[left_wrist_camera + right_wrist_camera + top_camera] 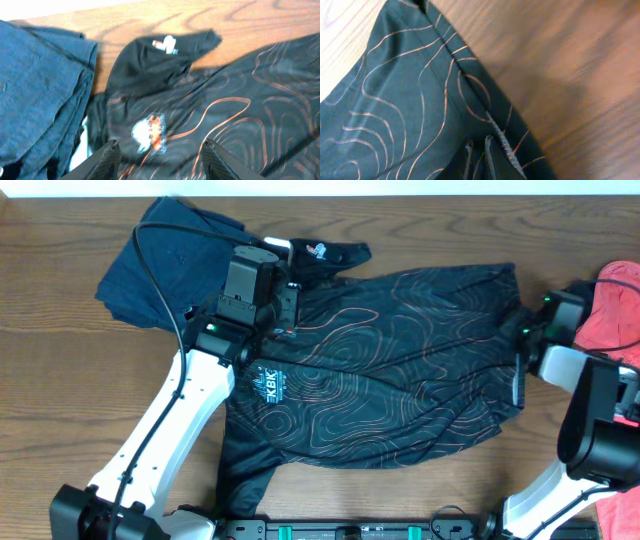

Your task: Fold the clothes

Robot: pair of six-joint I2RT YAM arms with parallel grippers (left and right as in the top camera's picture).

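Observation:
The black jersey with orange contour lines and a KBK logo lies spread flat across the middle of the table. One sleeve with a white logo lies folded up at the far side. My left gripper hovers over the jersey's upper left part. Its fingers are open and empty, on either side of a round coloured badge. My right gripper is at the jersey's right edge. Its fingers are shut on the jersey's hem.
A navy-blue garment lies crumpled at the far left and also shows in the left wrist view. A coral-red garment lies at the right edge. Bare wooden table surrounds the jersey.

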